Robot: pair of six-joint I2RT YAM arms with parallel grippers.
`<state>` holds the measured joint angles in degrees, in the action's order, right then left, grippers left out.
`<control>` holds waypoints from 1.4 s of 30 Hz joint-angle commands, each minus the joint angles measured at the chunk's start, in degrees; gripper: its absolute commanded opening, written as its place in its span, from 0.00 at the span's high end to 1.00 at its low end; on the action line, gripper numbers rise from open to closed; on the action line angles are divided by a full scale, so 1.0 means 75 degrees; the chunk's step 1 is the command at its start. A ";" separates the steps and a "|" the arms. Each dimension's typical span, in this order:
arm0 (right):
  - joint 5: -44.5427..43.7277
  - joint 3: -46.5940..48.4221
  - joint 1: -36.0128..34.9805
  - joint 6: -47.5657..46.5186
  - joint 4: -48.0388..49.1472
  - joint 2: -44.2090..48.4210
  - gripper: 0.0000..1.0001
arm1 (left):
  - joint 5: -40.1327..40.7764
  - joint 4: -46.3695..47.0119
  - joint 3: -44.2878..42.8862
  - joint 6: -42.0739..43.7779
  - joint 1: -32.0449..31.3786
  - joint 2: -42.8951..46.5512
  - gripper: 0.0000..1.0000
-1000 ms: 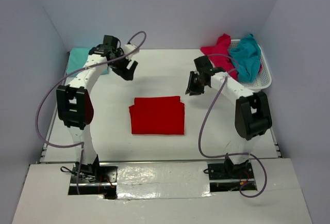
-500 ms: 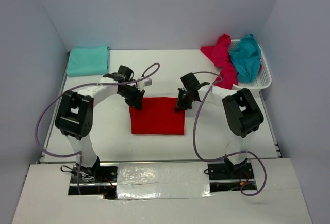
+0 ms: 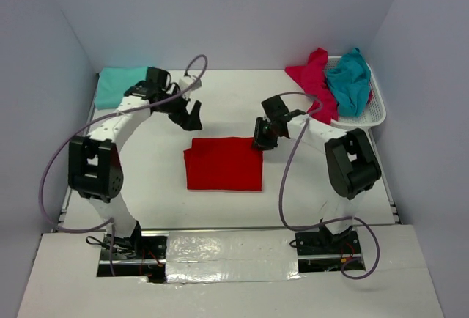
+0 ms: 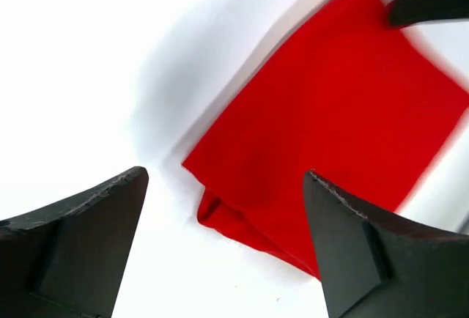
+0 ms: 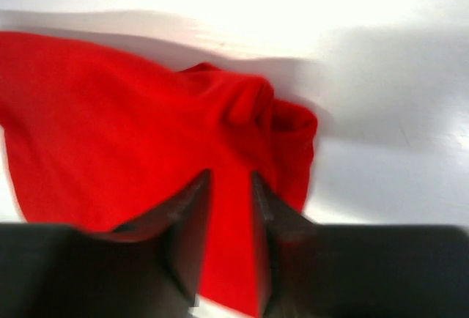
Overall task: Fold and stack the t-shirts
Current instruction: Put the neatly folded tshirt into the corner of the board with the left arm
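A bright red t-shirt [image 3: 223,164] lies folded into a rectangle on the middle of the white table. My left gripper [image 3: 192,116] hangs wide open just behind its far left corner and touches nothing. That corner [image 4: 330,113] shows between the jaws of the left gripper [image 4: 223,179]. My right gripper [image 3: 260,136] is low over the shirt's far right corner. In the right wrist view the right gripper [image 5: 230,175] has a narrow gap, with red cloth [image 5: 110,127] lying under it and a small bunched fold beyond. A folded teal t-shirt [image 3: 116,87] lies at the back left.
A white mesh basket [image 3: 374,116] stands at the back right. A magenta t-shirt [image 3: 314,76] spills over its left rim and a crumpled teal t-shirt [image 3: 350,80] lies in it. Grey walls close in the table on three sides.
Half a second ago both grippers were down on the red shirt's far corners. The left one has since lifted back and opened wide. The right one stays at its corner, jaws slightly parted.
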<state>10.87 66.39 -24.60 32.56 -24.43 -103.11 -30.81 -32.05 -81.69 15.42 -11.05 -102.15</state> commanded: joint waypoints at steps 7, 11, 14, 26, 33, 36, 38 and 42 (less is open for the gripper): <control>-0.0513 -0.1221 -0.0001 0.0006 -0.0471 0.2169 0.46 | -0.2239 -0.3005 -0.0349 0.1842 0.1099 0.1128 0.01; -0.0208 -0.1902 -0.0130 0.0556 0.0092 0.2311 0.45 | -0.0182 -0.2010 0.1815 0.0502 0.0735 0.1279 0.01; -0.0114 -0.2125 -0.0235 0.0849 0.0350 0.2299 0.45 | -0.0344 -0.0944 0.2732 -0.0448 0.0688 0.1712 0.01; -0.0325 -0.2571 -0.0552 0.1260 0.0585 0.2100 0.44 | -0.0756 0.1414 0.4189 -0.3415 0.0477 0.1001 0.01; -0.0384 -0.2957 -0.0657 0.1589 0.0888 0.2135 0.44 | -0.1024 0.1718 0.4247 -0.3836 0.0326 -0.0020 0.01; -0.0290 -0.3121 -0.0658 0.1775 0.1146 0.2041 0.45 | -0.1352 0.2152 0.4259 -0.3966 -0.0211 -0.0278 0.01; -0.0196 -0.3203 -0.0693 0.1846 0.1334 0.2041 0.45 | -0.1505 0.2235 0.4213 -0.3896 -0.0448 -0.0535 0.04; -0.0079 -0.3321 -0.0658 0.1987 0.1593 0.2029 0.45 | -0.1915 0.2130 0.3745 -0.3861 -0.0298 -0.1261 0.53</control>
<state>10.24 42.59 -29.10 46.02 -15.55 -87.57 -48.77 -14.63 -53.45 -15.20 -14.17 -105.56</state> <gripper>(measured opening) 0.550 0.534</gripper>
